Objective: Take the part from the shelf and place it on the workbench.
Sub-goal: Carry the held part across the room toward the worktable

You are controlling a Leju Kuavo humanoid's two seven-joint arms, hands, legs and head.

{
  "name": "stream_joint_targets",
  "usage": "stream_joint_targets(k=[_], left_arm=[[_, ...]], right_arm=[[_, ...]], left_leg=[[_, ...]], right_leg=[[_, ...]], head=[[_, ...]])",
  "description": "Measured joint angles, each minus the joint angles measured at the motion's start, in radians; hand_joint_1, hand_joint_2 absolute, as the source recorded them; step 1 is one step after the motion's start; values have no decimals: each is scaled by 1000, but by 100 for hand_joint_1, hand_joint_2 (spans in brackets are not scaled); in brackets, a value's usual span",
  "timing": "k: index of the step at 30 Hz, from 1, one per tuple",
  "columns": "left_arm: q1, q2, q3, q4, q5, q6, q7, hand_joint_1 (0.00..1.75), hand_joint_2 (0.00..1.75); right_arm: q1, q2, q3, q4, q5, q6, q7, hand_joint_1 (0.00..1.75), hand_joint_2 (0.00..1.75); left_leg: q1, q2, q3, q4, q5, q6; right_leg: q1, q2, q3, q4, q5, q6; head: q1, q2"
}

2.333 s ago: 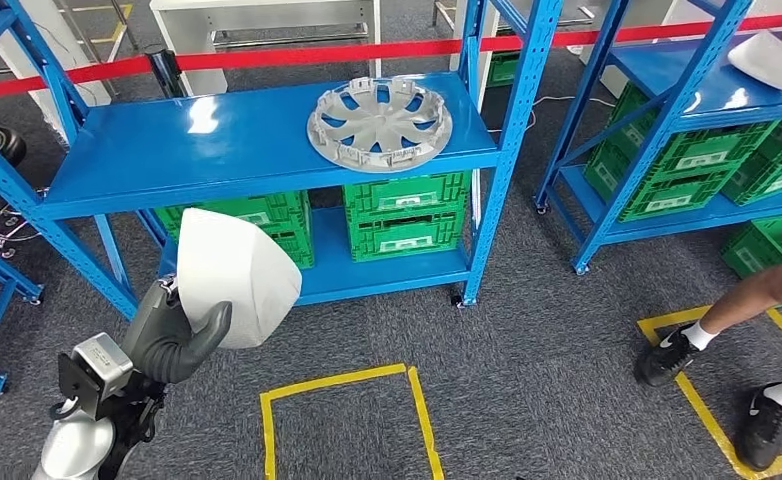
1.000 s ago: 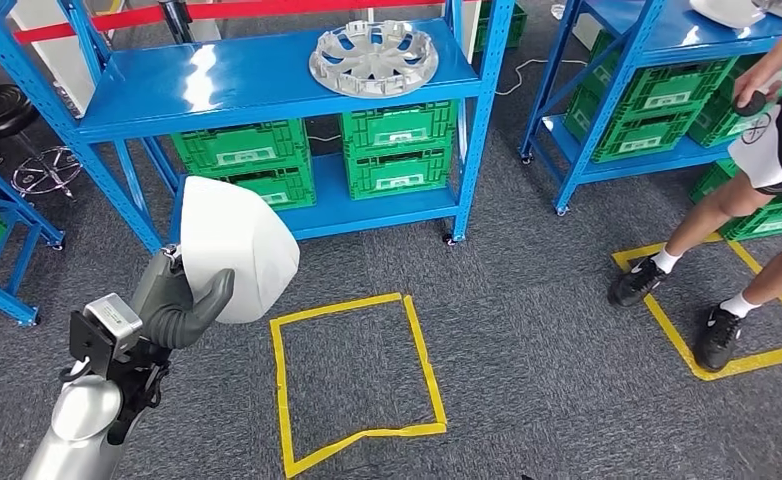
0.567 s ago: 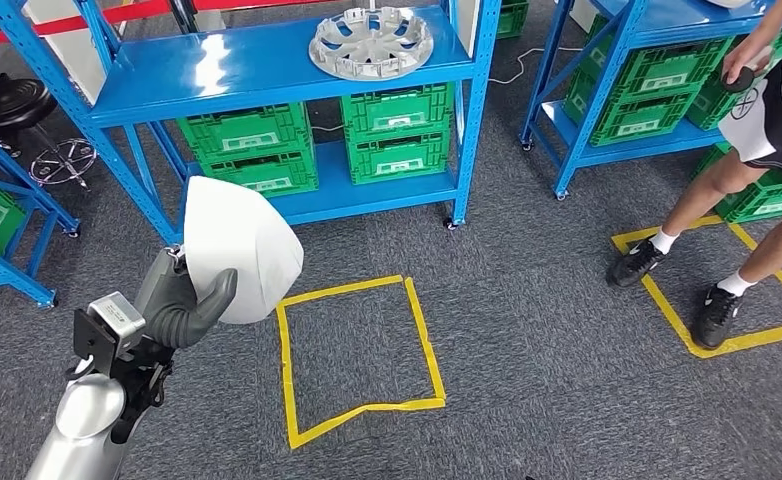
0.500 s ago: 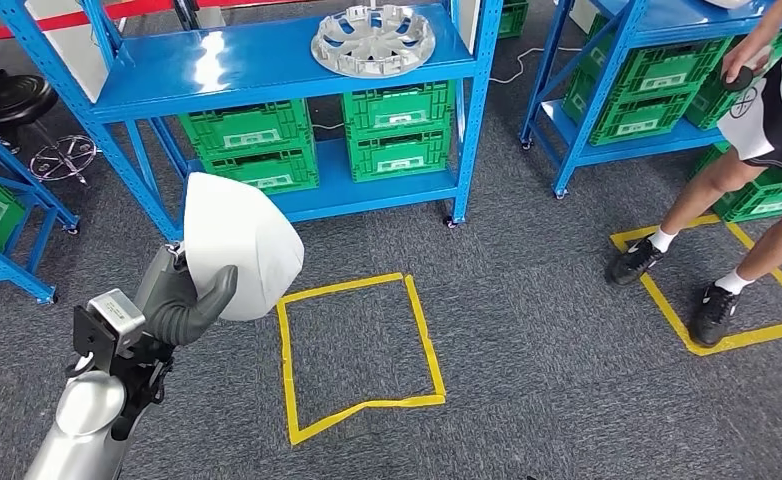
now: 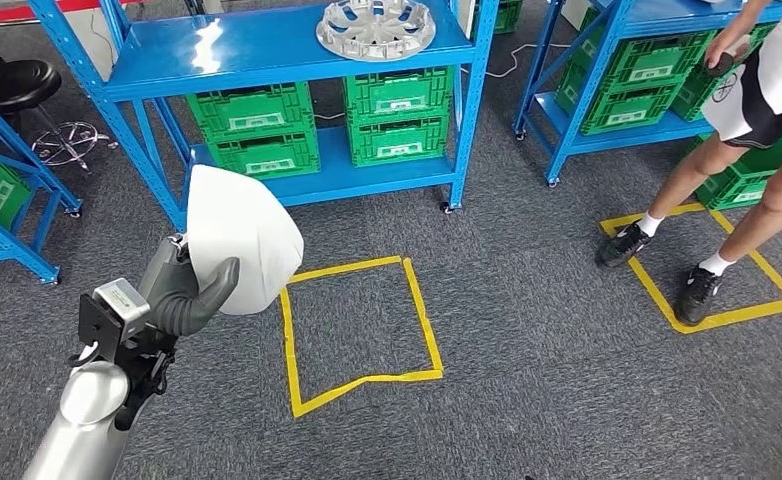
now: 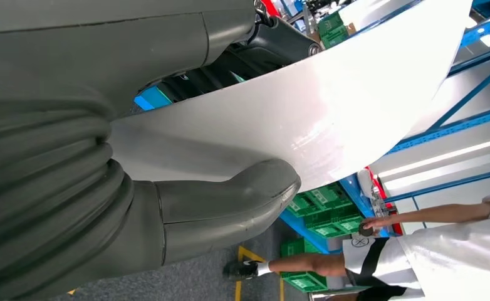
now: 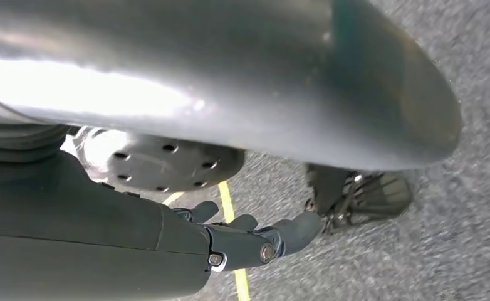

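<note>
The part is a white curved shell (image 5: 242, 240), held up in front of the blue shelf's lower level. My left hand (image 5: 182, 290) grips its lower edge, with the thumb wrapped over the front. In the left wrist view the thick grey thumb (image 6: 230, 207) presses against the shell's (image 6: 330, 119) white surface. My right hand (image 7: 249, 238) hangs low over the grey carpet, its dark fingers stretched out and holding nothing.
A blue shelf (image 5: 267, 50) carries a silver wheel cover (image 5: 375, 27), with green crates (image 5: 397, 110) below. A yellow tape square (image 5: 357, 330) marks the carpet ahead. A person (image 5: 757, 100) stands at the right on another tape square (image 5: 707, 270). A stool (image 5: 17, 85) is at far left.
The whole picture has shifted: the shelf now sits higher and farther off, so the camera has moved back. The shell stays in my left hand as before. The person's feet have stayed in place.
</note>
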Motion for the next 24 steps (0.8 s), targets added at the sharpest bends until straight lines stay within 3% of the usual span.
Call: stream_joint_targets(k=[3, 4, 6, 8, 9, 10, 11, 13, 15, 16, 18, 19, 20, 21, 23, 24], left_arm=[[-5, -3, -2, 1, 0, 0, 0, 175, 175], [-6, -3, -2, 2, 0, 0, 0, 175, 175], [-9, -3, -3, 5, 0, 0, -1, 175, 175], [-11, -2, -4, 9, 0, 0, 0, 175, 175], [-11, -2, -5, 11, 0, 0, 0, 175, 175], [-11, -2, -5, 13, 0, 0, 0, 175, 175], [-11, -2, -6, 14, 0, 0, -1, 175, 175], [-13, -2, -6, 15, 0, 0, -1, 175, 175], [-17, -2, -7, 14, 1, 0, -1, 175, 175], [-19, -2, -8, 13, 1, 0, -2, 175, 175], [-21, -2, -10, 14, 2, 0, -2, 175, 175], [-22, -3, -11, 14, 2, 0, -1, 175, 175], [-24, -4, -11, 15, 2, 0, -1, 175, 175], [-25, -4, -12, 15, 2, 0, -1, 175, 175], [-25, -5, -12, 16, 5, -4, -2, 175, 175], [-24, -5, -12, 17, 8, -7, -3, 175, 175]], right_arm=[[1, 0, -4, 0, -5, 0, -1, 0, 0], [1, 0, -5, 0, -6, 0, -2, 0, 0], [0, 0, -7, 0, -8, 0, -4, 0, 0], [0, 0, -8, 0, -10, -1, -8, 0, 0], [0, 0, -9, 0, -11, -1, -11, 0, 0], [0, 0, -10, 0, -11, -1, -12, 0, 0], [0, 0, -10, 0, -11, -1, -13, 0, 0], [0, 0, -12, 0, -10, 0, -14, 0, 0], [0, 0, -12, 0, -9, 1, -13, 0, 0], [0, 0, -12, 0, -8, 1, -12, 0, 0], [1, 0, -12, 0, -8, 2, -10, 0, 0], [2, 0, -12, 0, -8, 2, -9, 0, 0], [3, 0, -12, 0, -8, 2, -8, 0, 0], [3, 0, -12, 0, -8, 2, -8, 0, 0], [3, 0, -12, 0, -7, 6, -9, 0, 0], [3, 0, -12, 0, -7, 9, -10, 0, 0]], left_leg=[[2, 0, -8, -2, 18, -19], [3, -1, -14, 8, 5, -25], [6, -3, -41, 82, -73, -36], [9, -3, -72, 209, -163, -45], [10, -3, -76, 258, -180, -48], [10, -3, -66, 279, -174, -50], [11, -3, -39, 266, -150, -50], [11, -3, 62, 147, -114, -46], [6, -4, 153, 14, -129, -34], [3, -5, 171, -19, -139, -26], [1, -4, 162, -29, -129, -9], [2, -3, 153, -29, -120, 1], [4, -2, 142, -31, -109, 9], [6, 0, 129, -32, -97, 16], [6, 0, 101, -31, -76, 21], [6, 0, 88, -30, -64, 20]], right_leg=[[2, -2, -5, -24, 9, -20], [0, -4, -11, -26, 20, -28], [-4, -8, -31, -31, 44, -39], [-4, -8, -60, -31, 67, -43], [-4, -9, -76, -30, 78, -42], [-4, -10, -92, -29, 90, -41], [-4, -11, -108, -27, 102, -39], [-4, -11, -136, -22, 125, -33], [-2, -11, -150, -20, 145, -23], [-2, -11, -153, -22, 156, -16], [-4, -11, -155, -28, 173, -3], [-6, -10, -162, -23, 165, 3], [-7, -7, -174, 0, 137, 8], [-8, -6, -191, 43, 92, 12], [-9, -4, -228, 175, -4, 18], [-10, -3, -239, 236, -25, 20]], head=[[2, 0], [1, 0], [-2, 0], [-4, 0], [-4, 0], [-4, 0], [-4, 0], [-4, 0], [-4, 0], [-6, 0], [-9, 0], [-10, 0], [-8, 0], [-7, 0], [-3, 0], [-2, 0]])
